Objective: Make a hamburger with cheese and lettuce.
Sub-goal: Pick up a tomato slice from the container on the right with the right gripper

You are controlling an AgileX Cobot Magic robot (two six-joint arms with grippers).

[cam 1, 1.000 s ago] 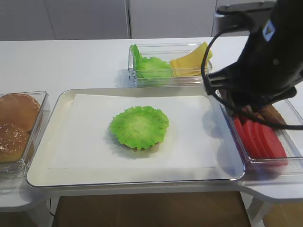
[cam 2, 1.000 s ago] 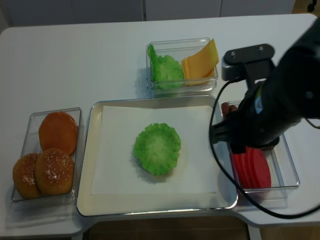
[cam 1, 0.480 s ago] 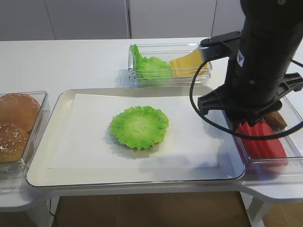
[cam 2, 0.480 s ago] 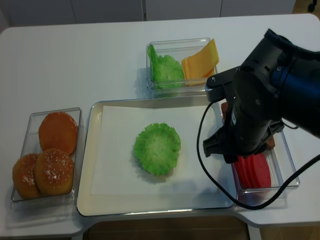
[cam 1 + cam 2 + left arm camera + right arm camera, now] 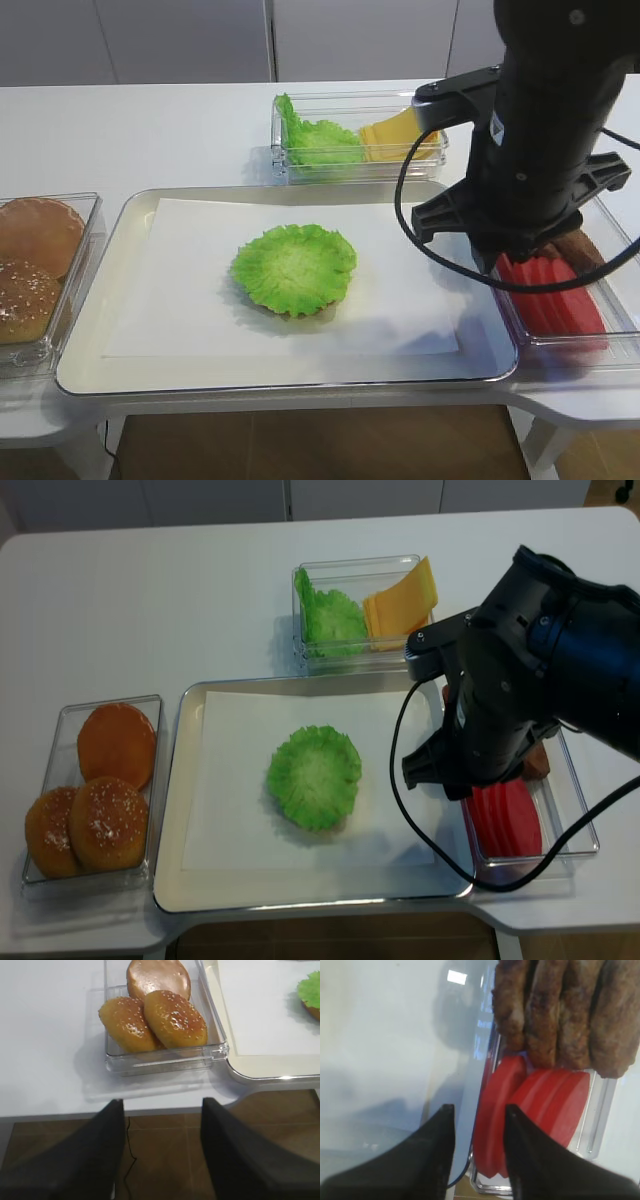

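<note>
- My right fingers [image 5: 479, 1152] stand part open, straddling the edge tomato slice [image 5: 496, 1115] in the clear box [image 5: 612, 240] right of the tray [image 5: 130, 215]; I cannot tell whether they touch it.
- Brown patties [image 5: 565, 1015] sit behind the tomatoes in that box.
- My left fingers [image 5: 161, 1152] are spread apart, holding nothing, near the box of buns [image 5: 165, 1015] at the desk [image 5: 150, 130] edge.
- The hamburger [image 5: 293, 268], lettuce on top, lies mid-tray on the white paper.
- The cheese [image 5: 392, 140] and the lettuce [image 5: 318, 142] share the box behind the tray.
</note>
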